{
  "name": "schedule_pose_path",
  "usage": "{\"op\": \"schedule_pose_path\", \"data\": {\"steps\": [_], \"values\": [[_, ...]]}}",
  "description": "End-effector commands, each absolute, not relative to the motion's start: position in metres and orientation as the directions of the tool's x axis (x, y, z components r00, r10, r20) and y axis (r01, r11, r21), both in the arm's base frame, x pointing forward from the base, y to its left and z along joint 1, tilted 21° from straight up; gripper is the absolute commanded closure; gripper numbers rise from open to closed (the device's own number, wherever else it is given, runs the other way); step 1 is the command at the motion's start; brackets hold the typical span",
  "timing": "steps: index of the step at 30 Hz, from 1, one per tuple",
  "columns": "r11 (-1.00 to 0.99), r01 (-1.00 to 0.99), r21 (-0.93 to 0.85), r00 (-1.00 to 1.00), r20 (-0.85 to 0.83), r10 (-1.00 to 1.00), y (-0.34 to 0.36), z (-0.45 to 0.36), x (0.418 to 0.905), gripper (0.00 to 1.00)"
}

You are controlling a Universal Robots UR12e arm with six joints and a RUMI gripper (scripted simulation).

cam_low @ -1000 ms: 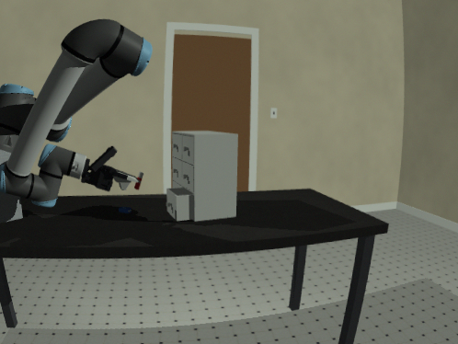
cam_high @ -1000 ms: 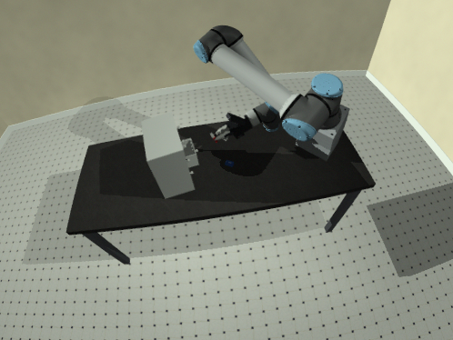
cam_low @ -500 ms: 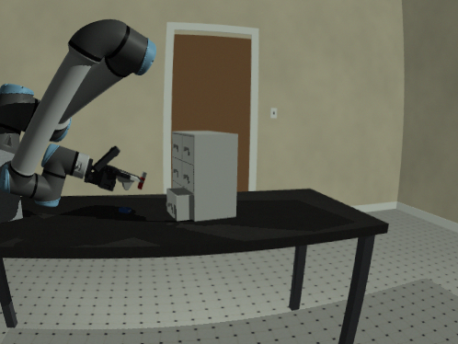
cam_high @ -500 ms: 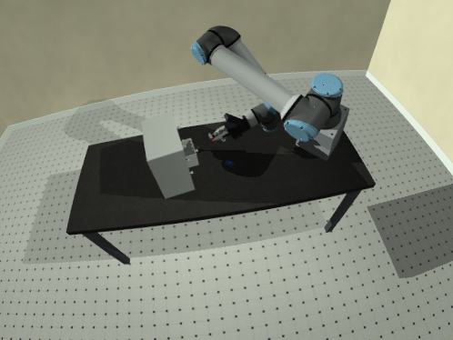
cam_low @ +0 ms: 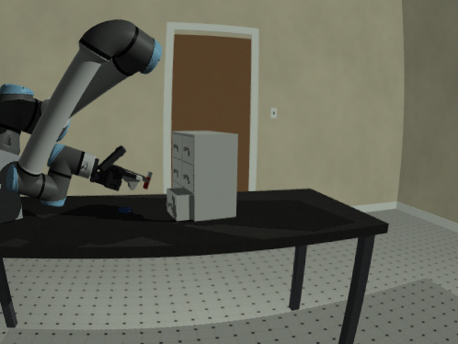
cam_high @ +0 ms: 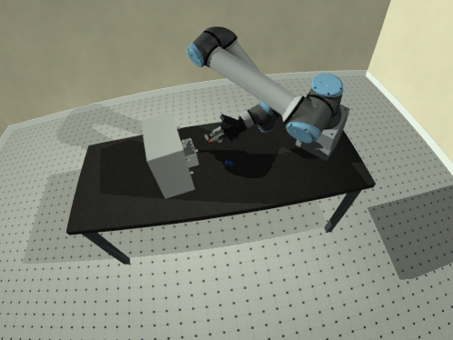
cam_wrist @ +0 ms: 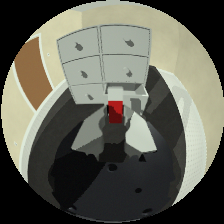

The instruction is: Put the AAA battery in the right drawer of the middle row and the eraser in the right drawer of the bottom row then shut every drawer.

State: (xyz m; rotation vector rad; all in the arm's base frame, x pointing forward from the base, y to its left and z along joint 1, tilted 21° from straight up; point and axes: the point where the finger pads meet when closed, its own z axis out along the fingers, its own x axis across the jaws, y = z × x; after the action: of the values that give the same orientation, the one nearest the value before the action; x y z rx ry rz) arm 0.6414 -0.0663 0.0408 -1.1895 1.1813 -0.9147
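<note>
The grey chest (cam_high: 167,155) stands upright on the black table, with two columns and three rows of drawers. In the wrist view its bottom right drawer (cam_wrist: 126,93) is pulled out and the other drawers are shut. The open drawer also shows in the exterior view (cam_low: 178,205). My gripper (cam_low: 143,177) is shut on a red eraser (cam_wrist: 115,111) and holds it in the air above the table, a short way in front of the open drawer. The eraser also shows in the top view (cam_high: 209,142). A small blue object (cam_high: 228,163), too small to identify, lies on the table below the arm.
The robot base (cam_high: 328,132) is mounted at the table's far right corner. The arm reaches over the table toward the chest front. A brown door (cam_low: 211,110) is behind the chest in the wall.
</note>
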Motion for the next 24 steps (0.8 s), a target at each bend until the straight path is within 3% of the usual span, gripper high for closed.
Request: {"op": "schedule_pose_path", "data": {"steps": [1, 24], "values": [[0.177, -0.062, -0.982, 0.184, -0.186, -0.965, -0.066, 0.043, 0.647, 0.89], [0.177, -0.062, -0.982, 0.184, -0.186, -0.965, -0.060, 0.058, 0.695, 0.89]]}}
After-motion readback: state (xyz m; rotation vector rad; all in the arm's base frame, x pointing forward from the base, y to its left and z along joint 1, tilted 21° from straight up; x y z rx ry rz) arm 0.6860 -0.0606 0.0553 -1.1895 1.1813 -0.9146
